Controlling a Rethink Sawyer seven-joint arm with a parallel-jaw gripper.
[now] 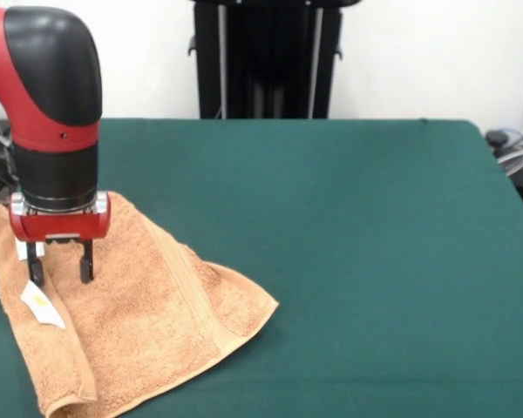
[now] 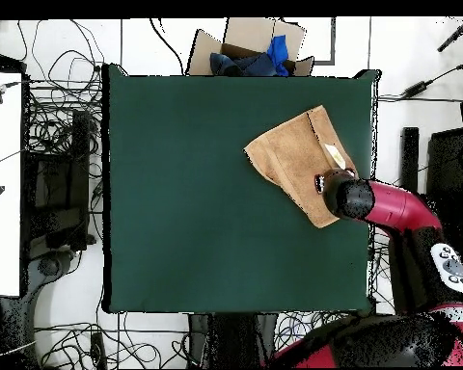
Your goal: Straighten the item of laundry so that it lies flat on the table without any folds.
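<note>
The jaws [image 1: 61, 270] stand apart, empty, just above the tan towel [image 1: 148, 322], which spreads below them on the green table [image 1: 366, 261], its white tags [image 1: 42, 305] just beside them.

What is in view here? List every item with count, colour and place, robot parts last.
towel: 1, tan, at one side of the table, near a corner, partly folded, an edge curled over.
tags: 2, white, on the towel beside the fingers.
table: 1, dark green, fills most of both views.
box: 1, brown cardboard with blue cloth inside, on the floor beyond the table's top edge in the overhead view.
cables: many, black, on the floor around the table.
stand: 1, black, behind the table's far edge in the front view.
arm: 1, red and black, over the towel.
gripper: 1, black fingers apart, tips at the towel.
</note>
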